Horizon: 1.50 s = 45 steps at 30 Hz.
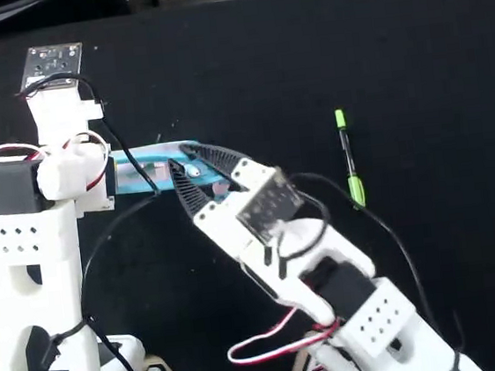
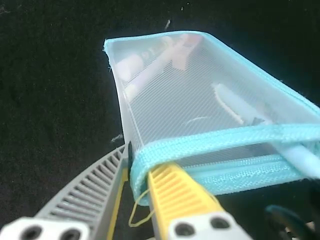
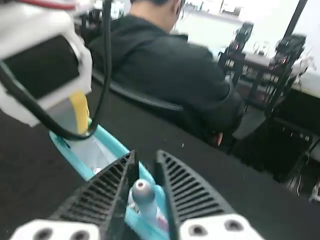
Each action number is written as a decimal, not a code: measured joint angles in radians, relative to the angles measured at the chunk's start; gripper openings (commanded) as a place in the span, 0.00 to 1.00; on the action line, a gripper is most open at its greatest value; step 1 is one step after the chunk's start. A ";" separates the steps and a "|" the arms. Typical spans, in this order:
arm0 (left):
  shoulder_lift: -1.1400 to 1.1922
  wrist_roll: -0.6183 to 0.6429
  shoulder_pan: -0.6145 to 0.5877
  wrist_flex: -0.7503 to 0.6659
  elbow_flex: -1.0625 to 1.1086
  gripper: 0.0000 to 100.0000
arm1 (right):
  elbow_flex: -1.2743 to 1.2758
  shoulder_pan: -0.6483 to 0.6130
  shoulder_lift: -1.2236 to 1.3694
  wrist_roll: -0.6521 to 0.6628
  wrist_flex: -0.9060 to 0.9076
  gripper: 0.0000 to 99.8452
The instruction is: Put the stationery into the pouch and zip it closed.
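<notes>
- Pouch (image 2: 200,105) is held over the left half of the bench (image 1: 429,60), about midway between the near and far edges; mesh with teal trim; several pieces of stationery show through its wall.
- Left jaws, one yellow and one grey, clenched on the pouch's zip band at one end corner; this holds the pouch up and keeps the mouth presented; zip unfastened.
- Right jaws, black and ribbed, grasping a pale blue pen (image 3: 142,197) between them, right at the pouch's open edge; from the left wrist view the pen seems to pass between the two zip bands, so its end is probably already in the mouth.
- Green pen (image 1: 350,170) lies alone in the right half of the bench, well apart from the pouch, untouched.
- Step in hand, as judged: loading the pale blue pen; one item yet to load, zip not begun.
- Next move calls for: pushing the pen along the pouch's length until it clears the zip line, then letting go; left grip must hold firm meanwhile, since the mesh is limp and could fold shut.
- After that: fetch the green pen — then the zip pull.
</notes>
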 measured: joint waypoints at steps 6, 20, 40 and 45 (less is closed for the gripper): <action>0.000 0.000 0.000 0.000 0.000 0.03 | -0.034 0.000 0.117 0.000 0.000 0.01; 0.000 -0.003 0.000 0.000 0.000 0.03 | -0.157 -0.141 0.132 0.002 0.144 0.03; 0.000 0.000 0.000 0.000 0.000 0.03 | -0.480 0.149 0.133 -0.014 0.572 0.12; 0.000 0.000 -0.002 0.000 0.000 0.03 | -0.503 0.422 0.216 -0.181 0.740 0.12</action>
